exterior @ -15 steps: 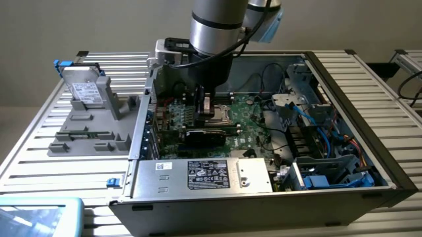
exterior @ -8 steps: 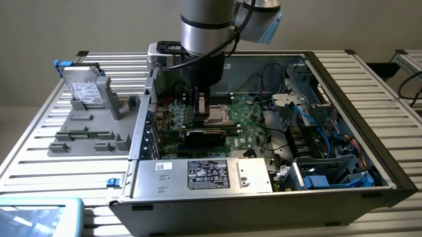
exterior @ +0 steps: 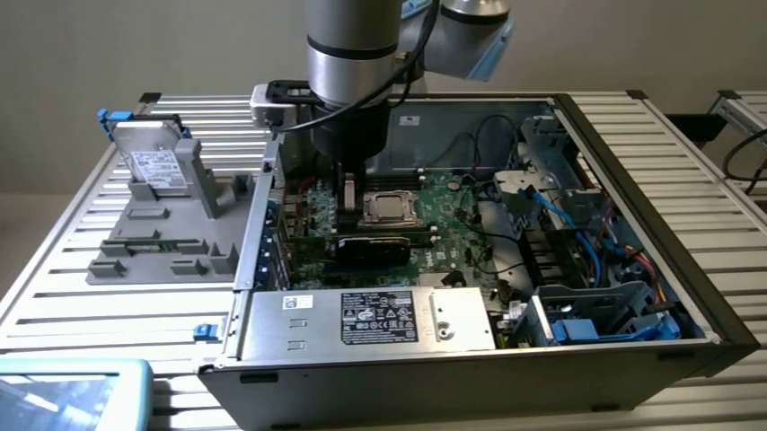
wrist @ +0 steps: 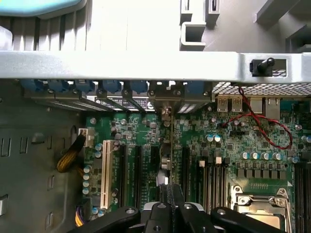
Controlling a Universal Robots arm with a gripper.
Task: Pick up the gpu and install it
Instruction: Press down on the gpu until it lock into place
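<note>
Robotics lab bench: slatted aluminium table [exterior: 72, 296], opened computer case [exterior: 671, 269], grey parts fixture [exterior: 168, 224].

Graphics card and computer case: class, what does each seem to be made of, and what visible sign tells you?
Graphics card: seemingly green fibreglass circuit board, seen edge-on, with a bare metal end bracket. Computer case: likely sheet steel, with dull grey folded edges and a perforated grille.

Case: an open grey metal computer case [exterior: 719, 332] is laid flat at the centre of the exterior view.
Power supply: a silver box with a black label [exterior: 365, 321] is seen at the lower centre.
Drive: a silver boxy drive with a white label [exterior: 154, 162] is propped in a grey plastic holder [exterior: 180, 224] at the upper left.
Cables: blue cables [exterior: 576, 229] are seen at the right.
Wire: a thin red wire [wrist: 262, 127] is looped in the wrist view.
</note>
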